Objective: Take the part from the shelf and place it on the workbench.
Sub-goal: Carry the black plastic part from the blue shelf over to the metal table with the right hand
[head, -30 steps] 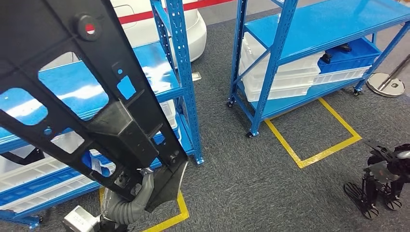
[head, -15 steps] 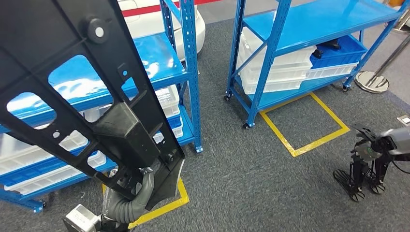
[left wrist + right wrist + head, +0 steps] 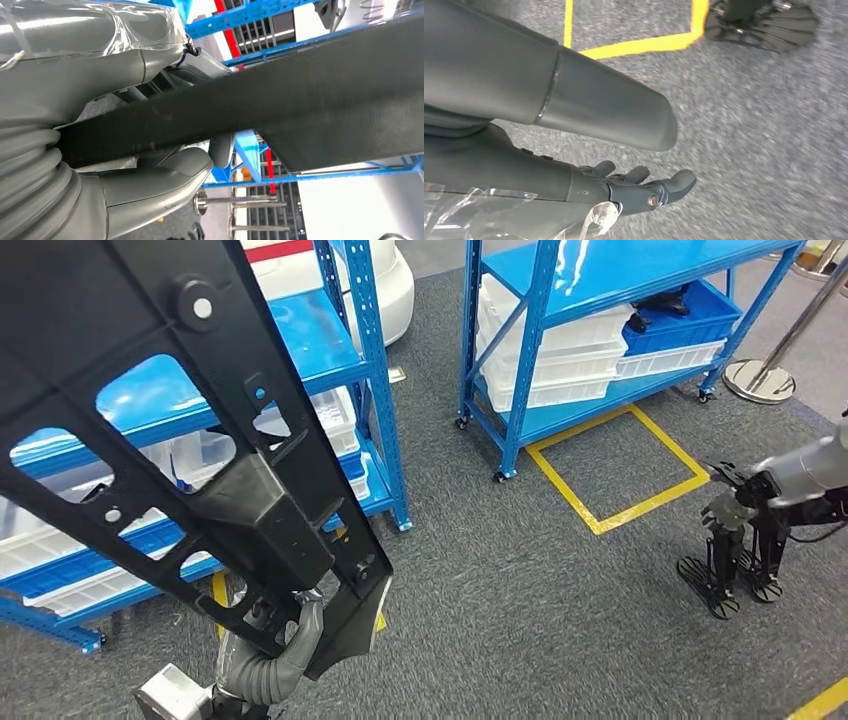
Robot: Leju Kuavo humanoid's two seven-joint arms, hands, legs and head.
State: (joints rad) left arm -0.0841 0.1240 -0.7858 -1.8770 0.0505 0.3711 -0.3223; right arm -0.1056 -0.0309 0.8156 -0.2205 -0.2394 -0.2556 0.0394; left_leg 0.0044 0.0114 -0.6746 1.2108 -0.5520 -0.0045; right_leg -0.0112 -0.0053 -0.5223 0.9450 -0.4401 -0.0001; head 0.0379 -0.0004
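Observation:
A large black plastic part (image 3: 180, 430) with cut-out openings rises across the left of the head view. My left hand (image 3: 275, 655) grips its lower end from beneath. In the left wrist view the thick grey thumb (image 3: 165, 175) presses under the part's black edge (image 3: 310, 90) and the fingers close over its top. Another robot stands at the right edge. The right wrist view shows my right hand (image 3: 644, 192) with its fingers stretched out and nothing in it.
Two blue shelf racks stand ahead: one (image 3: 370, 370) behind the part with white bins, another (image 3: 600, 300) farther right with white trays and a blue bin. Yellow floor tape (image 3: 640, 505) marks a bay. The other robot's black feet stand (image 3: 725, 580) on the carpet. A chrome post base (image 3: 760, 380) lies at the far right.
The whole picture has shifted, so the camera moved: racks and floor tape slid left and up. The part stays in my left hand; the other robot's arm now shows more.

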